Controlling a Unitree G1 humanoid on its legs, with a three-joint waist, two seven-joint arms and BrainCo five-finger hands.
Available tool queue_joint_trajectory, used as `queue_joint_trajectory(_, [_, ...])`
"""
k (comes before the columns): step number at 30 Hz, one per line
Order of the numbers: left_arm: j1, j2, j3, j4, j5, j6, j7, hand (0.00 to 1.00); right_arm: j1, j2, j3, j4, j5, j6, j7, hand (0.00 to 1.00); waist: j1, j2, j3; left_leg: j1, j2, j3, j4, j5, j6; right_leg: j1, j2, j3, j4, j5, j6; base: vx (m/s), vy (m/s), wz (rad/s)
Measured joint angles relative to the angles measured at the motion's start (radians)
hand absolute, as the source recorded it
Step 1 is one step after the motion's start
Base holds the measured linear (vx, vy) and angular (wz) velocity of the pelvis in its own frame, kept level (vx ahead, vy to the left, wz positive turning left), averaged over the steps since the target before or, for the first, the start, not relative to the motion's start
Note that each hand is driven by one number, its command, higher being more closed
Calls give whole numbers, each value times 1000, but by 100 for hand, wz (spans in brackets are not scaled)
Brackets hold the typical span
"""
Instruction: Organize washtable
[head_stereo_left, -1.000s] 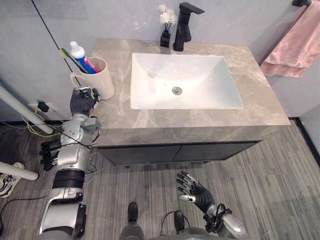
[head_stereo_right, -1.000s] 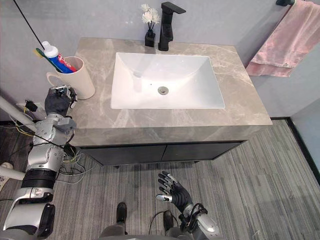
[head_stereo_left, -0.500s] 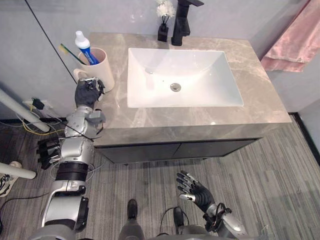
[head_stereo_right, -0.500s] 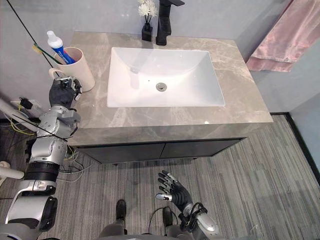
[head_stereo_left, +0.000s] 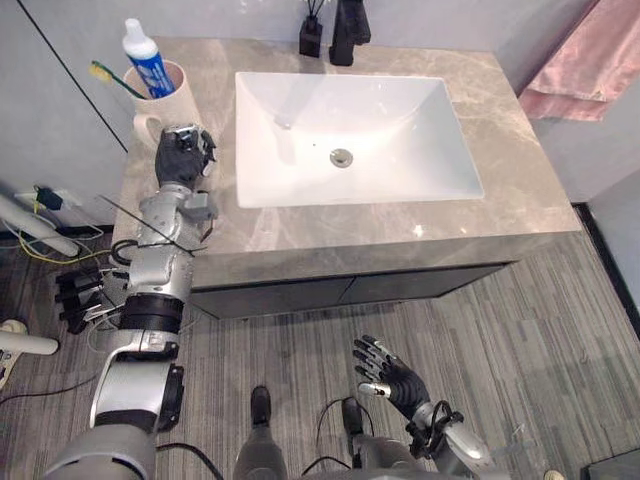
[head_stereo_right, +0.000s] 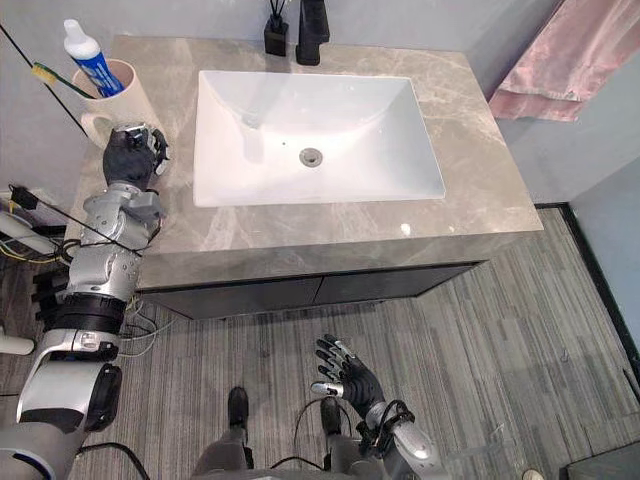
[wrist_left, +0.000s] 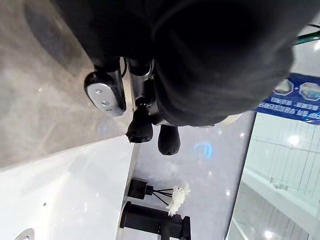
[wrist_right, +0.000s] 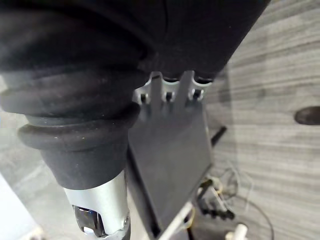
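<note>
A cream mug (head_stereo_left: 172, 97) with a handle stands at the back left corner of the grey marble washtable (head_stereo_left: 400, 228). It holds a white and blue toothpaste tube (head_stereo_left: 145, 60) and a green toothbrush (head_stereo_left: 106, 77). My left hand (head_stereo_left: 183, 158) moves over the counter just in front of the mug, fingers (wrist_left: 140, 128) curled and holding nothing. My right hand (head_stereo_left: 392, 376) hangs low over the floor in front of the cabinet, its fingers spread.
A white basin (head_stereo_left: 410, 120) fills the middle of the counter. A black faucet (head_stereo_left: 348, 20) and a small black vase (head_stereo_left: 311, 36) of white flowers (wrist_left: 178, 193) stand behind it. A pink towel (head_stereo_left: 575, 70) hangs at the right wall.
The camera has tilted, so the washtable sits higher in the picture. My left hand has stayed by the mug, a little more to its front right. The right hand has not moved.
</note>
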Motion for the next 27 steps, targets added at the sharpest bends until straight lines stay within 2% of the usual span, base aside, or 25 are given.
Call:
queue_joint_trajectory(8, [-79,46,-2,45,-1,-2,0,100,-6,0,0,-6,0,-15,-1,0,-5,-6,28,-19,0,6,0,0,0,-20,0,2,-1,3,-1,8,-6,-1])
queue_joint_trajectory(19, [-104,46,-57,60,-1,-4,-2,100,-12,0,1,-6,0,-15,0,0,-15,-5,29,-11,-1,8,0,1,0,-7,-7,0,0,5,-1,0,0,0])
queue_joint_trajectory(23, [-53,36,-102,-34,-1,-4,-18,100,-29,-2,3,-5,3,-15,0,0,-19,-3,30,10,-1,5,0,0,0,16,-8,-4,-1,5,-1,-4,-2,1])
queue_joint_trajectory(27, [58,-2,-139,-136,-4,-3,-53,100,-36,-5,5,-5,4,-15,2,0,-14,10,30,32,-2,-15,0,1,0,46,-8,-31,-2,5,0,-15,-8,10])
